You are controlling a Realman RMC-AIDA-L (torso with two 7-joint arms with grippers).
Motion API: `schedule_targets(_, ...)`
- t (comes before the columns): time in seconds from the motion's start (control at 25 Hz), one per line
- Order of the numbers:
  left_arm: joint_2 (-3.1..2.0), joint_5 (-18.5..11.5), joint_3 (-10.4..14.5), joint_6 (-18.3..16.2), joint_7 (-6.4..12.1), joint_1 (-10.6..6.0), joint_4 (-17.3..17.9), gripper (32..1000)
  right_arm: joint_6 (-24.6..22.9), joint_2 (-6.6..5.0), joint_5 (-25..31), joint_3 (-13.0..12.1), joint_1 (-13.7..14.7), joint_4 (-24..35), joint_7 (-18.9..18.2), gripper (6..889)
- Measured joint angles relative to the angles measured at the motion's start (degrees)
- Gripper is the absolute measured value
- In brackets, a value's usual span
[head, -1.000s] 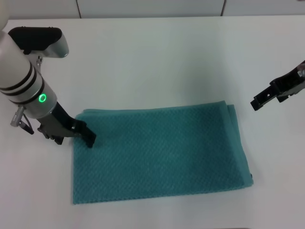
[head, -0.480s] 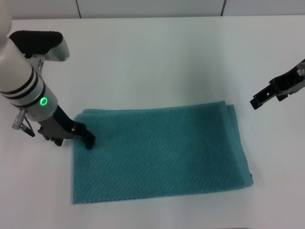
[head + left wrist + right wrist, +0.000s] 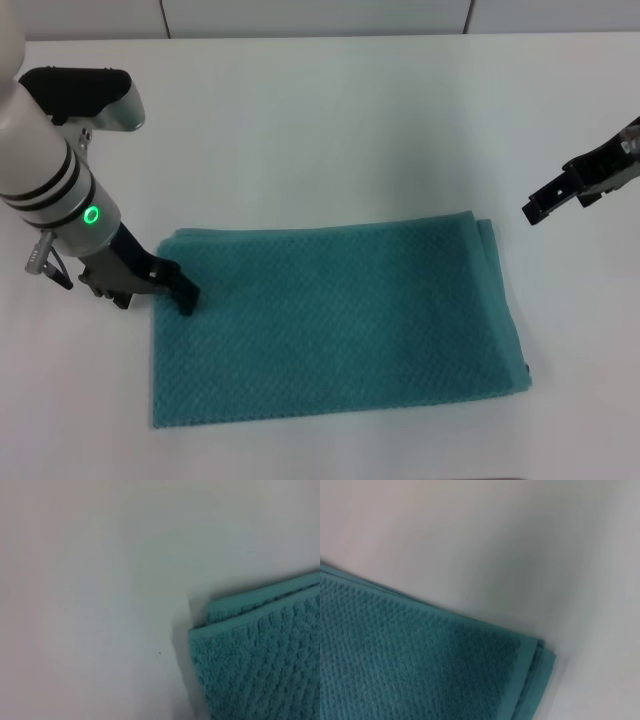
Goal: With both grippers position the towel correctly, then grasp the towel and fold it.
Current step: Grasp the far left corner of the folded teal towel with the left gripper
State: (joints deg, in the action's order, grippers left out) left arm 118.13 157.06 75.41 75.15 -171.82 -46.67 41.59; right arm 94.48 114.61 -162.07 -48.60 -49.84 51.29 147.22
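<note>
The teal waffle-weave towel (image 3: 335, 325) lies flat on the white table, doubled in layers, its long side running left to right. My left gripper (image 3: 183, 293) is down at the towel's left edge, near its far left corner, touching the cloth there. My right gripper (image 3: 537, 208) hovers above bare table, to the right of the towel's far right corner and apart from it. In the left wrist view a layered corner of the towel (image 3: 260, 660) shows. Another layered corner of the towel (image 3: 420, 660) shows at the lower left of the right wrist view.
The white table (image 3: 330, 120) stretches bare behind and to both sides of the towel. Its far edge meets a pale panelled wall (image 3: 300, 15) at the back.
My left arm has shifted slightly, its gripper staying at the towel's left edge. The right gripper has drifted a little up and to the left. The towel has not moved.
</note>
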Motion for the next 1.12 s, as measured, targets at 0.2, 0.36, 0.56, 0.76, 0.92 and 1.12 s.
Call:
schedule_targets(0.2, 0.00, 0.0, 0.0, -0.2, 0.00, -0.02, 0.0, 893, 0.0, 0.00, 0.0, 0.0, 0.0, 0.0, 0.0, 852)
schedule_targets(0.36, 0.00, 0.0, 1.1, -0.4, 0.00, -0.01, 0.0, 893, 0.0, 0.00, 0.0, 0.0, 0.0, -0.1, 0.0, 852)
schedule_targets(0.56, 0.00, 0.0, 1.3, -0.5, 0.00, 0.00, 0.0, 893, 0.0, 0.00, 0.0, 0.0, -0.2, -0.1, 0.0, 852)
schedule_targets(0.76, 0.00, 0.0, 1.3, -0.5, 0.00, 0.00, 0.0, 893, 0.0, 0.00, 0.1, 0.0, -0.2, 0.0, 0.0, 852)
schedule_targets(0.92, 0.00, 0.0, 1.3, -0.6, 0.00, 0.00, 0.0, 893, 0.0, 0.00, 0.1, 0.0, -0.2, 0.0, 0.0, 852)
schedule_targets(1.12, 0.00, 0.0, 1.3, -0.7, 0.00, 0.00, 0.0, 892, 0.0, 0.00, 0.1, 0.0, -0.2, 0.0, 0.0, 852)
